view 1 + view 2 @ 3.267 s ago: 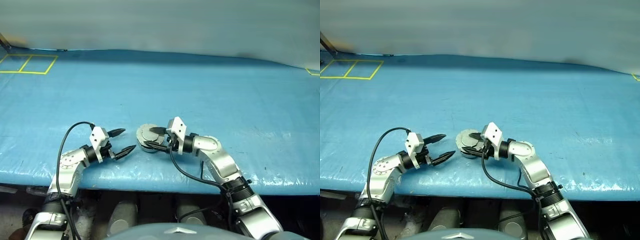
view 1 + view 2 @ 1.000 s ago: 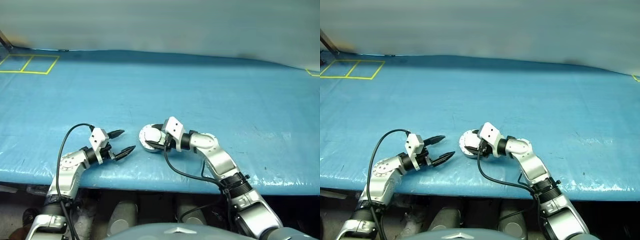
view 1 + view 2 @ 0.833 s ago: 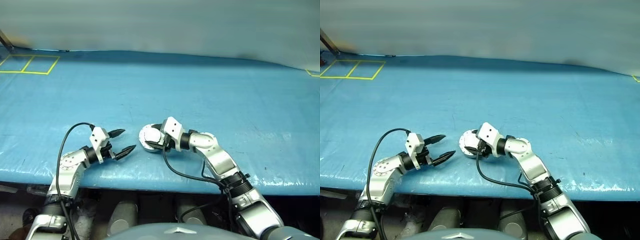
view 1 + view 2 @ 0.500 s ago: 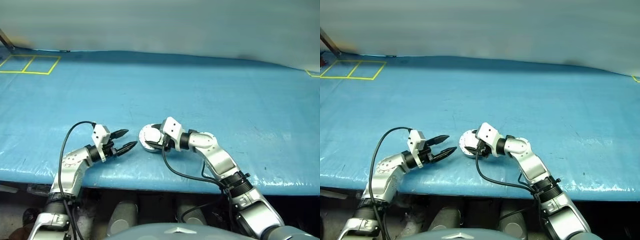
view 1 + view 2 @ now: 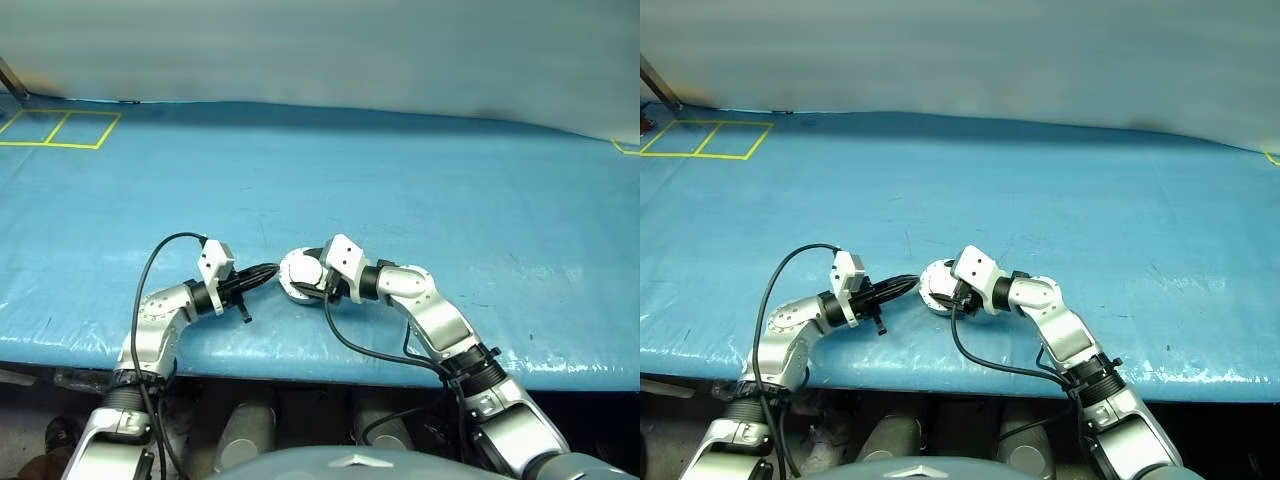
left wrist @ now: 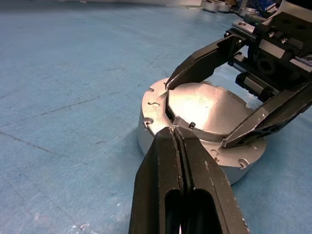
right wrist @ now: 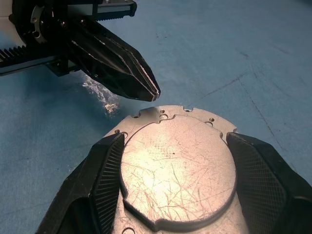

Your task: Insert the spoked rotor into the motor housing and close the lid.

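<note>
Left claw (image 6: 176, 134) closed beside scratched lid (image 7: 178, 165)

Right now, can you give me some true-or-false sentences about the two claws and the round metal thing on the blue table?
1. The left claw is shut. True.
2. The right claw has a finger on each side of the lid. True.
3. The lid lies far from the motor housing. False: it sits on top of it.
4. The left claw holds the lid. False: it holds nothing; its tip is just beside the housing rim.
5. The table is red. False: it is blue.
</note>
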